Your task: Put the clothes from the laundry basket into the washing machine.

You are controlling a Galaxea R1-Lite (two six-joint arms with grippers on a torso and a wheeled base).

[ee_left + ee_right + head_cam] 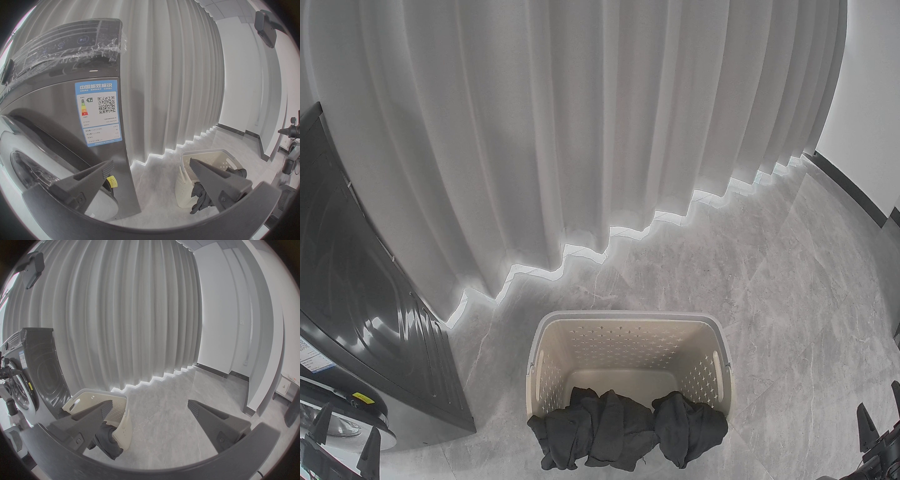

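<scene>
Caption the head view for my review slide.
Dark clothes draped over the near rim of a cream laundry basket on grey floor, washing machine at left, white curtain behind.

The grey tiled floor carries the laundry basket near the washing machine.

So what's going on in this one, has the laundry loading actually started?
Nothing is being handled at this moment. The left gripper and the right gripper are both open and empty, held low on either side of the laundry basket. The dark clothes sit in the basket, draped over its near rim. The washing machine stands to the robot's left, against the curtain. No grasp has been made yet.
</scene>
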